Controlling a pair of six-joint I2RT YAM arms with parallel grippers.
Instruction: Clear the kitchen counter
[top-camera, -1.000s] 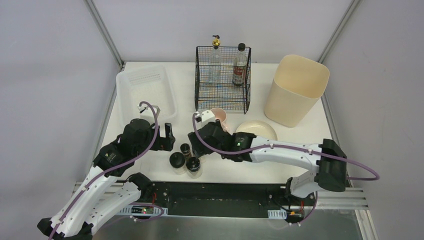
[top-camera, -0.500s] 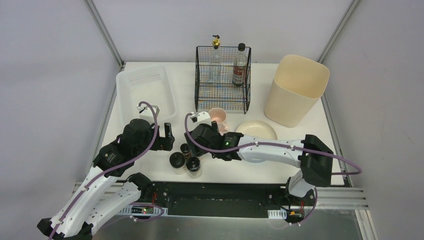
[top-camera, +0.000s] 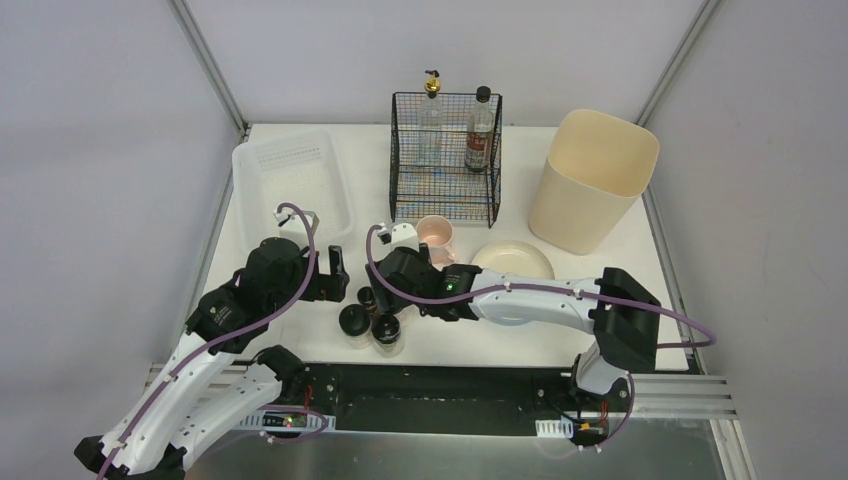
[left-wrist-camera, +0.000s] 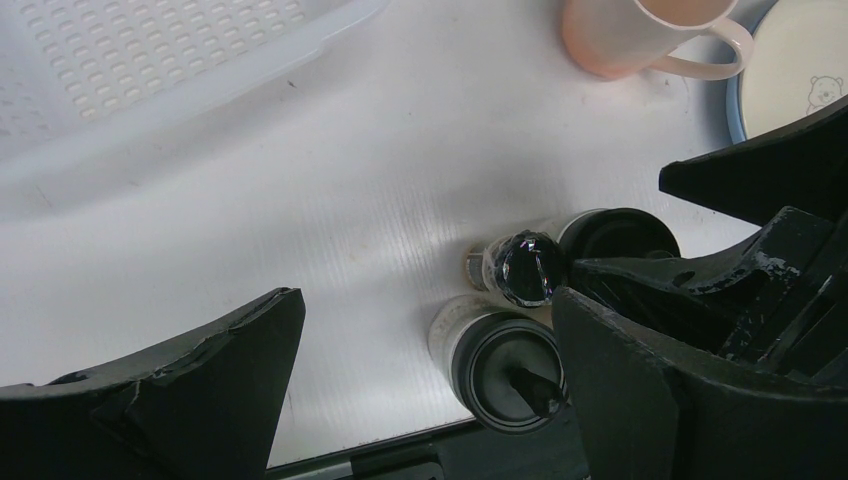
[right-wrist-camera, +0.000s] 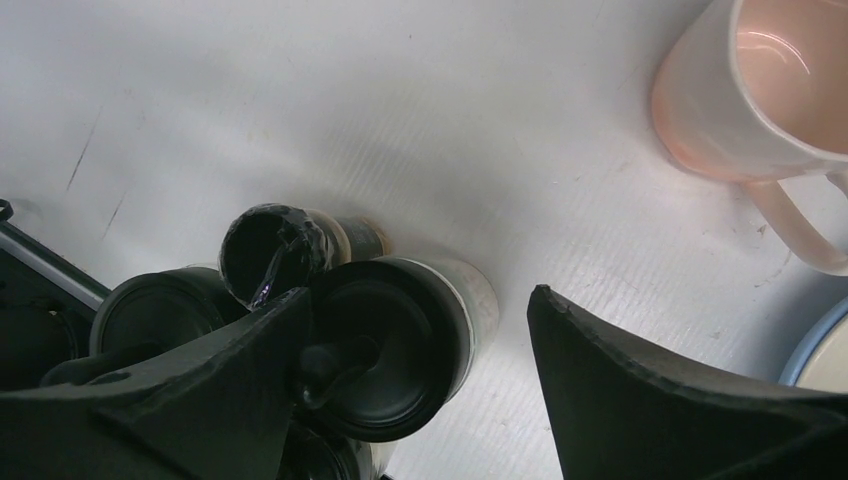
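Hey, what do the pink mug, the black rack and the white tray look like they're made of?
The pink mug looks like glazed ceramic: thick wall, glossy highlights inside. The black rack looks like thin metal wire, probably coated: an open see-through grid. The white tray looks like translucent moulded plastic, with rows of small perforations in its floor.

Matt white counter (left-wrist-camera: 300, 200), faintly ribbed, with a few thin dark scratches; translucent white plastic tray (left-wrist-camera: 150, 60), perforated and slightly shiny. Glossy pink mug (right-wrist-camera: 720, 110) and glossy cream plate (top-camera: 512, 262), both glazed-looking; thin black wire rack (top-camera: 445, 150); smooth matt cream bin (top-camera: 585, 190), plastic by the look. Clear-walled jars (right-wrist-camera: 470, 300) under black lids (right-wrist-camera: 380, 360), satin to shiny; matt black left gripper (left-wrist-camera: 425, 300), scuffed pale along the finger edges.
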